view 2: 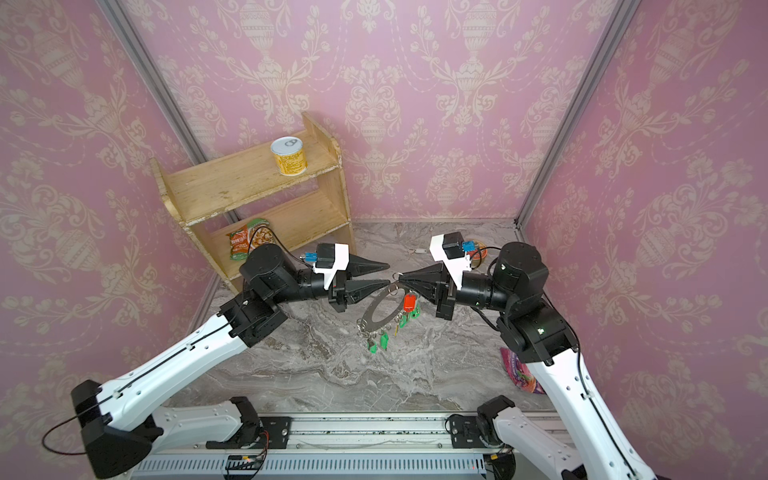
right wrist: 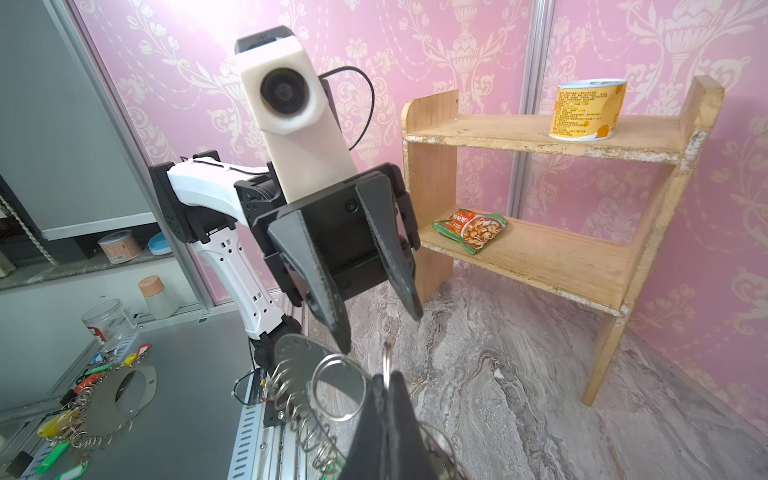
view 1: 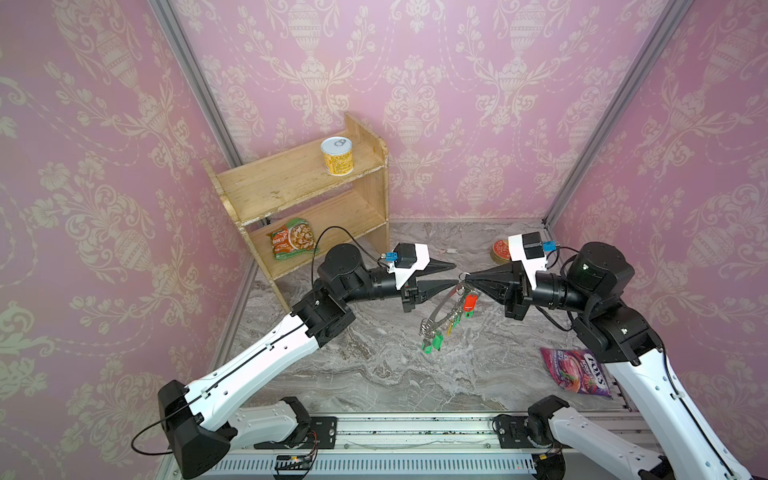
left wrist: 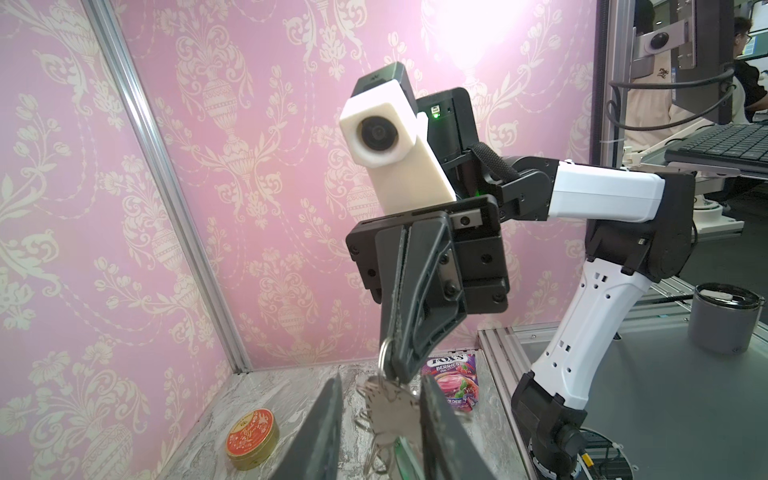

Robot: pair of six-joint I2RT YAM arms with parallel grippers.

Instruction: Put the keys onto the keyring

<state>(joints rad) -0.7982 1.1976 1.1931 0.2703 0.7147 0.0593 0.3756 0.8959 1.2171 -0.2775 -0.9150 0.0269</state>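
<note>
Precariously hanging the keyring (view 1: 436, 311) above the bench (view 1: 374, 374) by one rim loop pinched in the closed right gripper (view 1: 464, 277), with left gripper (view 1: 456, 274) spread apart just beside its top rim; liable to slip or swing, tangling tagged keys (view 1: 469, 302) dangling below it.

tin (view 1: 498, 252): half hidden by right wrist camera (view 1: 527, 249) | candy bag (view 2: 517, 374): mostly behind right arm (view 2: 536, 332) | keys (left wrist: 386, 403): blurred
</note>
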